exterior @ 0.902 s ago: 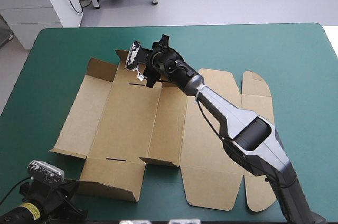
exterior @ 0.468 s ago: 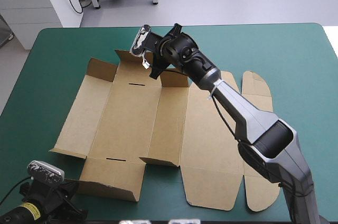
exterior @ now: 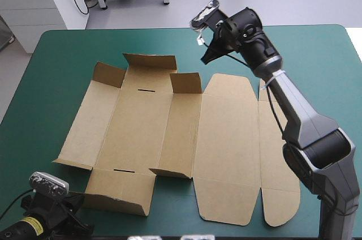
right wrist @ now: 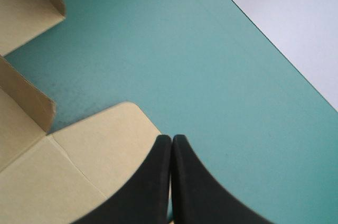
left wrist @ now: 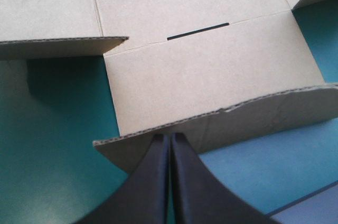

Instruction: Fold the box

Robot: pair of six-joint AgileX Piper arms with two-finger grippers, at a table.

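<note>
Barely begun, I'd say: the box (exterior: 141,127) lies mostly flat, few flaps lifted, nothing tucked. Left gripper (left wrist: 170,138) and right gripper (right wrist: 171,139) both pinched together, empty.

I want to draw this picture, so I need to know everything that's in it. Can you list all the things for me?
box: one, brown, lying open and mostly flat in the middle of the table, with a few flaps raised along its far and near edges.
table cover: one, teal-green, under the box.
left gripper: one, black fingers, shut, right by the edge of the box's near flap.
right gripper: one, black fingers, shut, holding nothing, over the far end of the box's rounded lid panel.
</note>
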